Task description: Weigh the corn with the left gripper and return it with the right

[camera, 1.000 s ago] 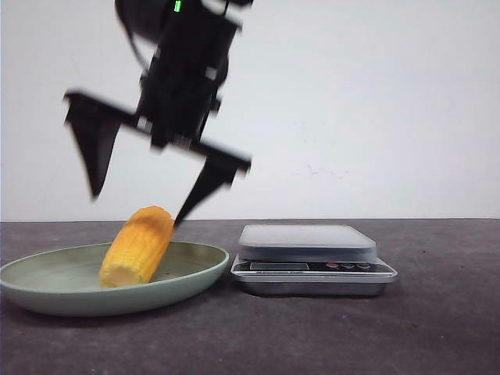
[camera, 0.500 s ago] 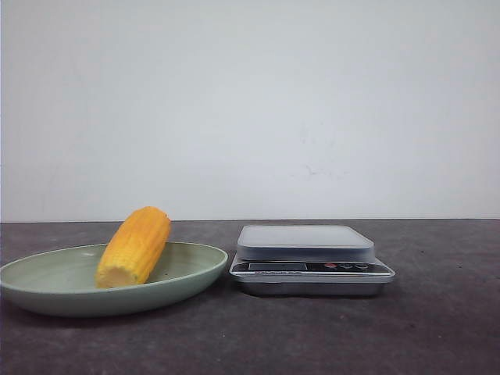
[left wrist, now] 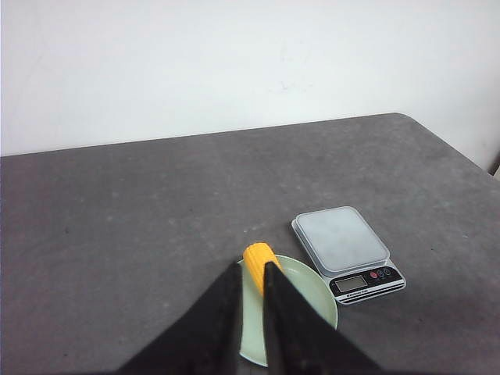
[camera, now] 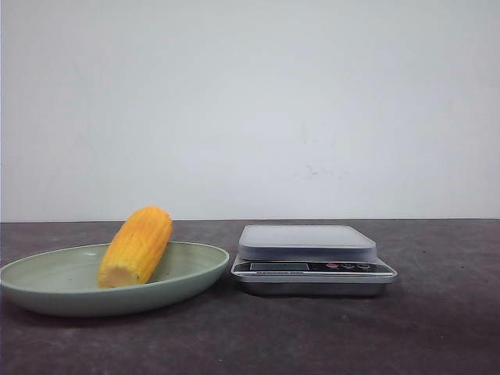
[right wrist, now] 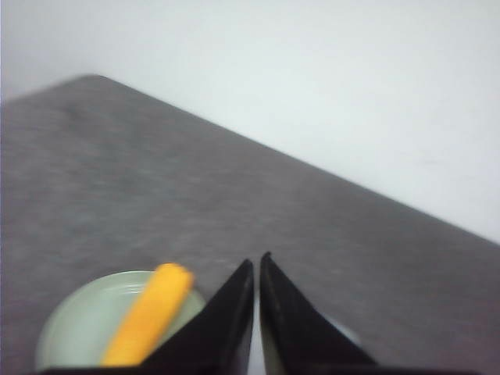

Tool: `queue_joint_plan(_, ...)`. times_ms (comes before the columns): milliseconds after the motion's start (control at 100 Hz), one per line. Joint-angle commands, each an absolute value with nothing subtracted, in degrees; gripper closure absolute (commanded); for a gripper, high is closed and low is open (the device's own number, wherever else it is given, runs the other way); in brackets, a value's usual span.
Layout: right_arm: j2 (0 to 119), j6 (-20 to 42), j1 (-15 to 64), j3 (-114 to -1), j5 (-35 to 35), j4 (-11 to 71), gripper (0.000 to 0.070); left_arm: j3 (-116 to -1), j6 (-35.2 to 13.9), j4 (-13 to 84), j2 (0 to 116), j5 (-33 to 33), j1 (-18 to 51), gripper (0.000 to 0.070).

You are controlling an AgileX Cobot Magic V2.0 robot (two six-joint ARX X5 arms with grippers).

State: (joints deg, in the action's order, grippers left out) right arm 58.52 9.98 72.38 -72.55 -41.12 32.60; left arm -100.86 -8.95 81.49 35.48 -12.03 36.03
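The yellow-orange corn (camera: 135, 248) lies tilted in a pale green plate (camera: 55, 279), cut end toward the camera and rounded end resting on the far rim. No gripper shows in the front view. In the left wrist view my left gripper (left wrist: 251, 267) hangs high above the table, its black fingers almost together and empty, with the corn (left wrist: 256, 256) and plate (left wrist: 308, 293) far below the tips. In the blurred right wrist view my right gripper (right wrist: 256, 262) is shut and empty, also high up, with the corn (right wrist: 148, 312) and plate (right wrist: 74, 324) below, off to one side.
A silver kitchen scale (camera: 308, 242) with nothing on its platform stands just right of the plate, almost touching it; it also shows in the left wrist view (left wrist: 344, 238). Dark grey tabletop, white wall behind.
Several seconds ago a black arm with a wide-open gripper hung just above the corn; it has risen out of the front view. The corn stays in the plate, barely shifted.
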Motion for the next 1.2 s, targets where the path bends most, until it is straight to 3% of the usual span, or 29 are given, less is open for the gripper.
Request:
queue_joint_plan(0, 55.6, 8.7, 73.2, -67.4, -37.8, 26.1, 0.0693, -101.8, -8.7, 83.7, 35.9, -12.2, 36.4, 0.0689)
queue_joint_plan(130, 51.0, 4.6, 73.2, -61.3, -31.9, 18.4, 0.0693, -101.8, -10.6, 83.7, 35.9, -12.2, 36.4, 0.0689)
queue_joint_plan(940, 49.9, 4.6, 73.1, -61.2, -31.5, 18.4, 0.0693, -101.8, -11.0, 83.7, 35.9, -12.2, 36.4, 0.0689)
queue_joint_plan(1100, 48.0, 5.1, 66.0, -61.1, -31.0, 23.9, 0.0693, -101.8, -11.0, 83.7, 35.9, -12.2, 36.4, 0.0689)
queue_joint_plan(1190, 46.4, 4.0, 59.6, -60.2, -25.1, 25.9, 0.0693, -102.0, -11.0, 83.7, 35.9, -12.2, 36.4, 0.0689)
